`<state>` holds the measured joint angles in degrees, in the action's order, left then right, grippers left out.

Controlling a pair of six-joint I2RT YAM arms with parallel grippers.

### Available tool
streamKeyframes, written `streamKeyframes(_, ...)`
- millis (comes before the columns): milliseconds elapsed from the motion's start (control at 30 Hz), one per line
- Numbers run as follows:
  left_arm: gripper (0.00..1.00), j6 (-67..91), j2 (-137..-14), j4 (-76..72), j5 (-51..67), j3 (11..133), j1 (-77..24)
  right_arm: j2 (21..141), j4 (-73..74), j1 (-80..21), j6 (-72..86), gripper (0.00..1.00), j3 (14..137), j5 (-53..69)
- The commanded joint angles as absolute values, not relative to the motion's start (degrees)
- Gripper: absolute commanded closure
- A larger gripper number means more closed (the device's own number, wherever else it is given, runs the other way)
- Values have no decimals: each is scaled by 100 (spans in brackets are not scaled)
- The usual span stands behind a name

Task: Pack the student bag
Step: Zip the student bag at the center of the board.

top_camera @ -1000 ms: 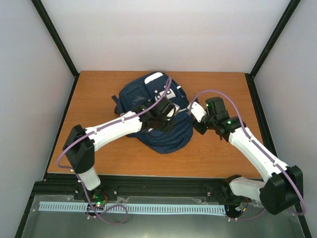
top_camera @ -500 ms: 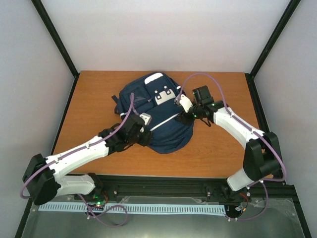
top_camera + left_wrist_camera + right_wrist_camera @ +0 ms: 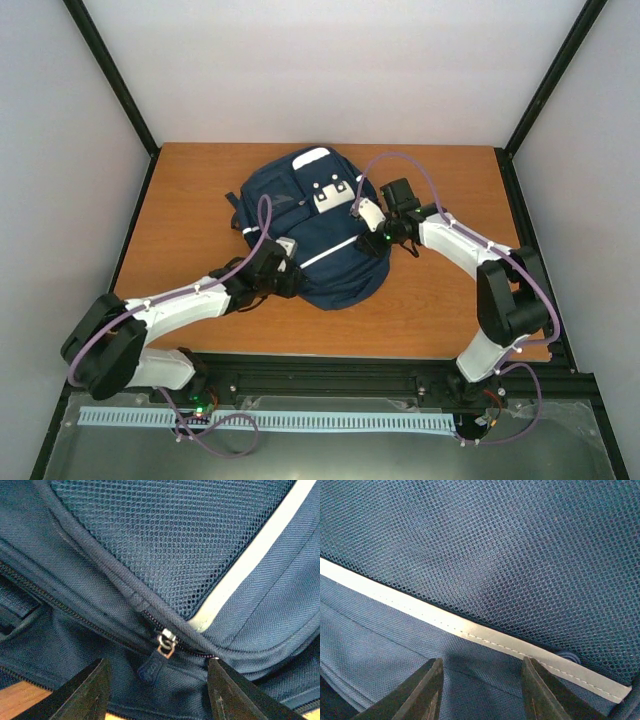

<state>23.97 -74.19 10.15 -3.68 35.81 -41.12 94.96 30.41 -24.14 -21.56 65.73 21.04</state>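
Near the bench's [image 3: 200, 190] front, at the near-left edge of the bag [image 3: 335, 275], the left gripper [image 3: 285, 262] sat with its jaws parted and holding nothing. Its wrist view showed a metal zipper pull [image 3: 166, 645] lying between the open fingers [image 3: 87, 690], ungripped. Farther in, the right gripper [image 3: 372, 228] was at the bag's right side, jaws likewise apart and empty, over a white stripe [image 3: 470, 632] and navy mesh [image 3: 520, 555]. The bag lay flat on the bench's middle, reaching toward the far edge, with its pale patches [image 3: 330, 195] facing up.
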Motion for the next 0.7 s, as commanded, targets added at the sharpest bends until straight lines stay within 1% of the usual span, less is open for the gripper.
streamKeyframes(0, 46, 2194, -7652, 459, -366, 3618, -4078, 9616, 3005, -2440, -2111, 56, 6561, 2018)
streamKeyframes(100, 46, 2172, -7721, 453, -601, 3594, -4070, 9645, 3015, -2443, -2122, 56, 6551, 2047)
streamKeyframes(233, 58, 1907, -7811, 449, -608, 3597, -4069, 9703, 3035, -2443, -2135, 56, 6557, 2035)
streamKeyframes(333, 63, 1778, -7842, 441, -671, 3549, -4069, 9718, 3045, -2439, -2140, 56, 6550, 2037)
streamKeyframes(400, 63, 1731, -7848, 350, -620, 3483, -4067, 9721, 3052, -2443, -2138, 56, 6543, 2032)
streamKeyframes(533, 59, 1702, -7853, 168, -576, 3357, -4069, 9710, 3051, -2443, -2149, 56, 6535, 2045)
streamKeyframes(600, 61, 1663, -7863, 140, -581, 3333, -4070, 9732, 3054, -2442, -2153, 56, 6530, 2054)
streamKeyframes(667, 64, 1654, -7883, 112, -609, 3314, -4064, 9759, 3062, -2443, -2161, 56, 6529, 2061)
